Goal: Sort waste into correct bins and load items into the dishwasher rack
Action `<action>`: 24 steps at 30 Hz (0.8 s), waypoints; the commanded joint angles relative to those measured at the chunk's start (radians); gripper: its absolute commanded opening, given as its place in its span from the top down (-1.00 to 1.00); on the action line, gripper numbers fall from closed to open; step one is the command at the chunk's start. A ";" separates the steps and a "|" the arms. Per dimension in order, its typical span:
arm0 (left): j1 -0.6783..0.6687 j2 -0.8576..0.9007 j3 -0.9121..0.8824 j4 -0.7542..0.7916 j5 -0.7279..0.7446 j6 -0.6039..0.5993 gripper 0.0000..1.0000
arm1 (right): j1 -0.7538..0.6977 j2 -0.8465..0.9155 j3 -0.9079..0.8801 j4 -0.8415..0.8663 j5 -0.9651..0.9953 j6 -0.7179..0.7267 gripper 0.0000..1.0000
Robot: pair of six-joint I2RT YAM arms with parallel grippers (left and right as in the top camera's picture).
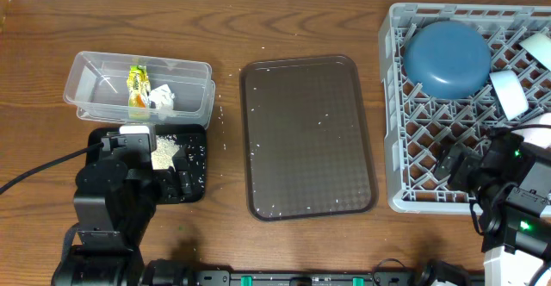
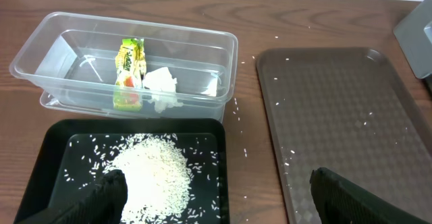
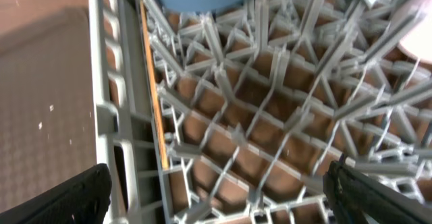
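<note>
The clear tub point(image 1: 86, 69) holds the yellow-green wrapper point(image 1: 137, 88) and the white paper scrap point(image 1: 164, 99). The black tray point(image 1: 194, 161) in front of it holds a pile of rice point(image 1: 164, 152). My left gripper point(image 1: 138, 144) is open and empty above the black tray; the left wrist view shows its fingers point(image 2: 219, 197) astride the rice point(image 2: 148, 173). The grey rack point(image 1: 394, 105) holds the dark-blue dish point(image 1: 448, 58) and a white bowl point(image 1: 508, 92). My right gripper point(image 1: 465, 161) is open and empty over the rack's front left corner point(image 3: 216, 190). A thin wooden stick point(image 3: 152, 82) lies along the rack's left wall.
The brown serving tray point(image 1: 310, 135) lies between the bins and the rack, with a few rice grains on it. Loose grains dot the table near the tub's right end point(image 1: 219, 114). Another pale dish point(image 1: 538, 49) sits at the rack's far right.
</note>
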 commanded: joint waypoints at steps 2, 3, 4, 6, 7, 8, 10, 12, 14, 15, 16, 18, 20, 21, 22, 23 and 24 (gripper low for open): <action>-0.002 -0.001 -0.006 0.001 -0.011 0.010 -0.77 | -0.003 0.001 -0.004 -0.043 -0.007 0.012 -0.98; -0.002 -0.001 -0.006 0.001 -0.012 0.010 -0.78 | -0.003 0.001 -0.004 -0.052 -0.007 0.013 -0.98; -0.002 -0.001 -0.006 0.001 -0.012 0.010 -0.77 | -0.003 0.001 -0.004 -0.056 -0.007 0.013 -0.98; -0.002 -0.001 -0.006 0.000 -0.011 0.010 -0.77 | -0.003 0.001 -0.004 -0.057 -0.008 0.013 -0.99; -0.001 -0.001 -0.006 0.001 -0.011 0.010 -0.77 | -0.003 0.001 -0.004 -0.057 -0.007 0.013 -0.99; -0.002 -0.001 -0.006 0.001 -0.012 0.010 -0.77 | -0.003 0.001 -0.004 -0.057 -0.007 0.013 -0.98; -0.002 -0.001 -0.006 0.000 -0.012 0.010 -0.77 | -0.003 0.001 -0.004 -0.057 -0.007 0.012 -0.98; -0.002 -0.001 -0.006 0.000 -0.012 0.010 -0.78 | -0.003 0.001 -0.004 -0.057 -0.007 0.013 -0.98; -0.002 -0.001 -0.006 0.000 -0.012 0.010 -0.78 | -0.003 0.001 -0.004 -0.057 -0.007 0.013 -0.99; -0.001 -0.001 -0.006 0.001 -0.011 0.010 -0.78 | -0.003 0.001 -0.004 -0.057 -0.007 0.013 -0.99; -0.002 -0.001 -0.006 0.001 -0.012 0.010 -0.78 | -0.003 -0.003 -0.004 -0.057 -0.007 0.013 -0.99; -0.002 -0.001 -0.006 0.001 -0.011 0.010 -0.78 | -0.003 -0.010 -0.004 -0.056 -0.007 0.013 -0.99; -0.002 -0.001 -0.006 0.000 -0.011 0.010 -0.78 | -0.003 -0.011 -0.004 -0.057 -0.008 0.013 -0.98; -0.002 -0.001 -0.006 0.000 -0.011 0.010 -0.78 | -0.003 -0.010 -0.004 -0.056 -0.007 0.013 -0.98; -0.001 -0.001 -0.006 0.000 -0.011 0.010 -0.78 | -0.003 -0.010 -0.004 -0.056 -0.008 0.013 -0.99; -0.002 -0.001 -0.006 0.000 -0.012 0.010 -0.78 | -0.003 -0.010 -0.004 -0.056 -0.007 0.013 -0.99; -0.002 -0.001 -0.006 0.001 -0.011 0.010 -0.78 | -0.003 -0.011 -0.004 -0.056 -0.007 0.012 -0.99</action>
